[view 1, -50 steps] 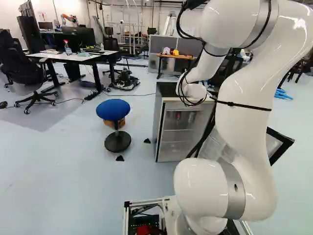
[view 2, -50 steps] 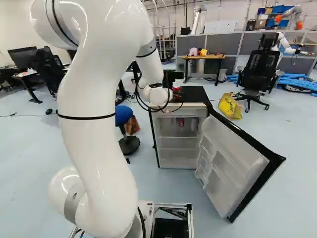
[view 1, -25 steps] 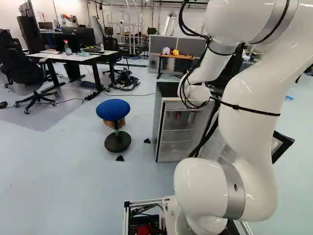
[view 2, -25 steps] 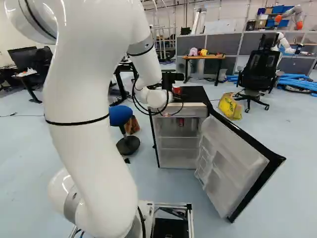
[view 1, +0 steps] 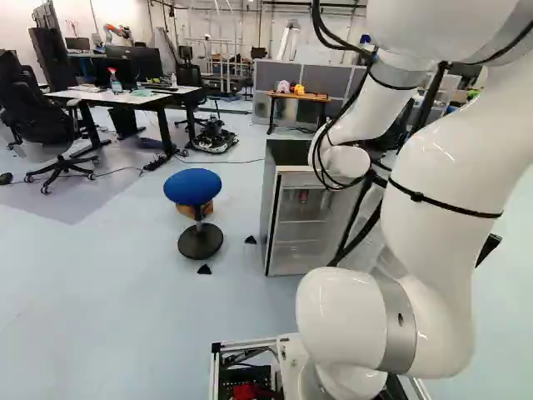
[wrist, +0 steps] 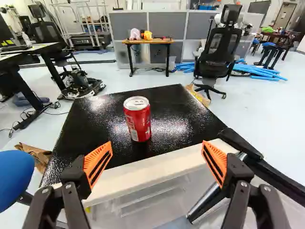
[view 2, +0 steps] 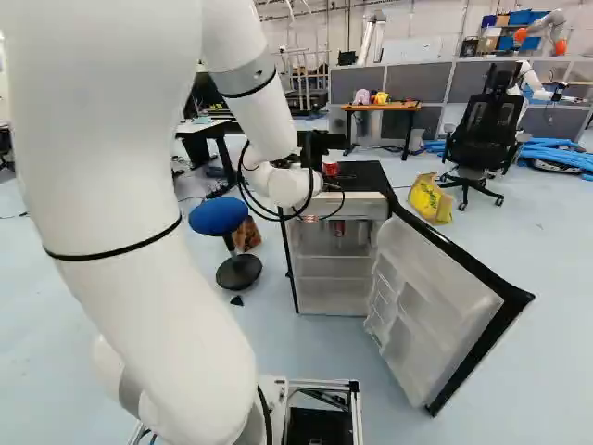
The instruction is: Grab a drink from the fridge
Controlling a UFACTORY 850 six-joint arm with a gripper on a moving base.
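The gripper [view 2: 332,184] shows partly past the wrist in the right base view, close to the front of the fridge top. In the wrist view the gripper [wrist: 157,144] stands open, with nothing between its orange pads. A red can [wrist: 137,118] stands upright ahead of it on the fridge's black top [wrist: 178,102], nearer one finger's line than the other's. The same can [view 2: 330,169] shows beside the wrist in the right base view. Inside the fridge [view 1: 271,218], another red can [view 2: 339,228] is on the upper shelf. The fridge door [view 2: 431,306] hangs wide open.
A blue stool [view 1: 193,187] stands beside the fridge, with a brown bag [view 2: 247,235] behind it. The open door juts out toward the base. Beyond are a yellow bag [view 2: 431,198], an office chair [view 2: 485,120], a small wooden table [wrist: 148,41] and another robot [view 2: 542,28].
The base has not moved. My upper arm has swung outward and lower, to the right in the left base view and left in the right one. The wrist has shifted only slightly. The cans stay put.
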